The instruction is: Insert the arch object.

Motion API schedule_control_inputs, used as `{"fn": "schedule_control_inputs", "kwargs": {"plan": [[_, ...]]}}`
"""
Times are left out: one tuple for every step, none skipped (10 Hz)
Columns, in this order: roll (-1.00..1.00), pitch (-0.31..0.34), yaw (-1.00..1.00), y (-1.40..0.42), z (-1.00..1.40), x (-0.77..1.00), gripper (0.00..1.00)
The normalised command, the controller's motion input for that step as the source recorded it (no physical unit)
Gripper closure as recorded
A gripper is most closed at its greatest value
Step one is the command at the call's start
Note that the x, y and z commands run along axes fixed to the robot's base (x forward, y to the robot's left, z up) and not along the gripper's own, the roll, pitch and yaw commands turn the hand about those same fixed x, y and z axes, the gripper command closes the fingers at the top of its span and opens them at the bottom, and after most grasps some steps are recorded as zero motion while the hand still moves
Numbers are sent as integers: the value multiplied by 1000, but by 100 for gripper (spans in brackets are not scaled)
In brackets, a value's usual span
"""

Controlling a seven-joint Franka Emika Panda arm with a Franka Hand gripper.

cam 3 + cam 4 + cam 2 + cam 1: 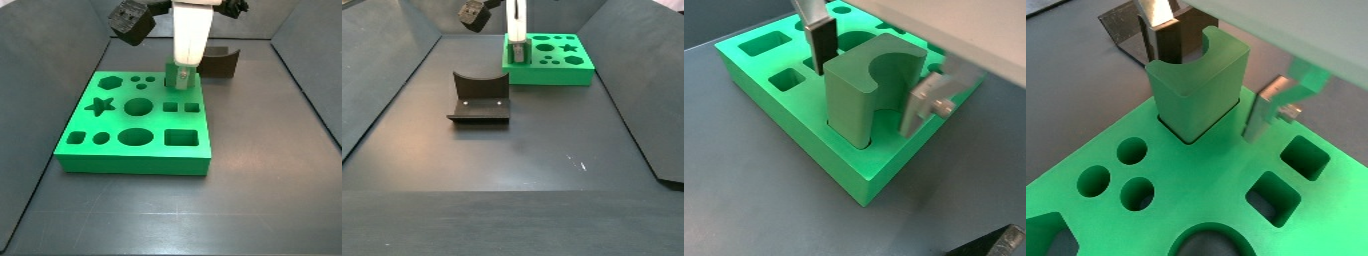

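Note:
The arch object point(1197, 90) is a tall bright green block with a curved notch down one side. It stands upright with its foot sunk in a cut-out of the green holed board point(1200, 200), at the board's edge. It also shows in the other wrist view point(865, 100). My gripper point(1211, 92) straddles the block, with one silver finger point(818, 45) on one side and the other finger point(922, 108) on the opposite side. Small gaps show between the pads and the block, so the gripper is open. In the side views the gripper point(185, 55) point(516, 28) hangs over the block point(178, 78) point(516, 50).
The board point(134, 162) point(563, 72) point(798, 95) has several shaped holes: round, square, star and hexagon. The dark fixture point(218, 62) point(478, 98) stands on the floor beside the board and shows behind the block in a wrist view point(1122, 30). Dark walls enclose the floor.

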Motion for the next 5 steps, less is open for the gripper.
{"fn": "schedule_control_inputs", "kwargs": {"plan": [[16,0,0,0,0,0,0],[21,0,-151,0,226,0,0],[27,0,-214,0,411,-3,0],[14,0,-180,0,520,-43,0],[0,0,-160,9,334,0,0]]}}
